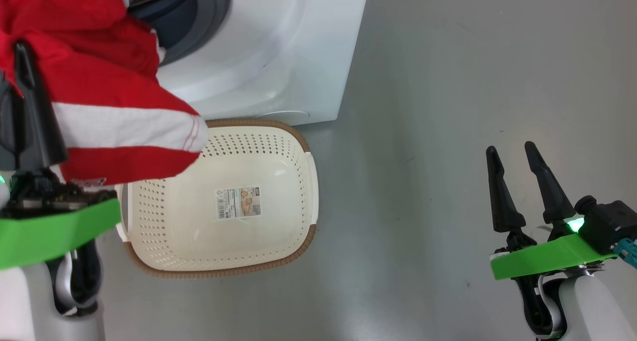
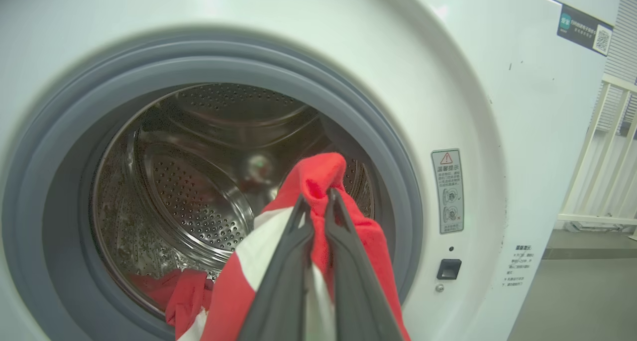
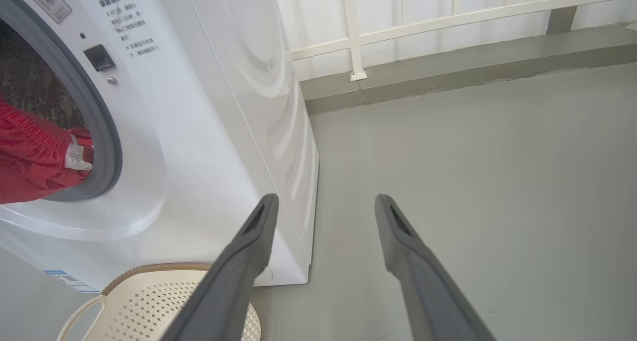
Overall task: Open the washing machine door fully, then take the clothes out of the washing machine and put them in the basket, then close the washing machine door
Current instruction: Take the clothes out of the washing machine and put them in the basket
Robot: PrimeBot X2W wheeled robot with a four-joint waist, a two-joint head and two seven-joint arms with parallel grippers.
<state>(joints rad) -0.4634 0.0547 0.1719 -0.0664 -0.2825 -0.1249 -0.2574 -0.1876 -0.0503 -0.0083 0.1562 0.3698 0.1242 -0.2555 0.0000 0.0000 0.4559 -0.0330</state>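
So the left hand (image 2: 318, 195) was clamped shut on the clothes (image 2: 313, 174), its two dark fingers pinching a bunched fold of red fabric right at the tips. From that fold the garment, red with a broad white stripe, hung down around the fingers. In the head view it draped over the left corner of the basket (image 1: 164, 216).

Just past the hand was the open mouth of the washing machine (image 2: 473, 82), with its grey rubber ring (image 2: 378, 147) round the perforated steel drum (image 2: 199, 181). More red cloth lay in the bottom of the drum, some of it spilling over the ring's lower lip.

The basket sat on the grey floor (image 1: 448, 82) right up against the foot of the machine, with the paper label (image 1: 239, 202) showing on its bottom.

Over on the other side, the right hand (image 1: 510, 147) was well apart from all that. Its fingers were spread wide, gripping nothing, hovering over bare floor to the right of the basket and the machine. Behind the machine's side ran a white railing (image 3: 448, 17) along the wall.
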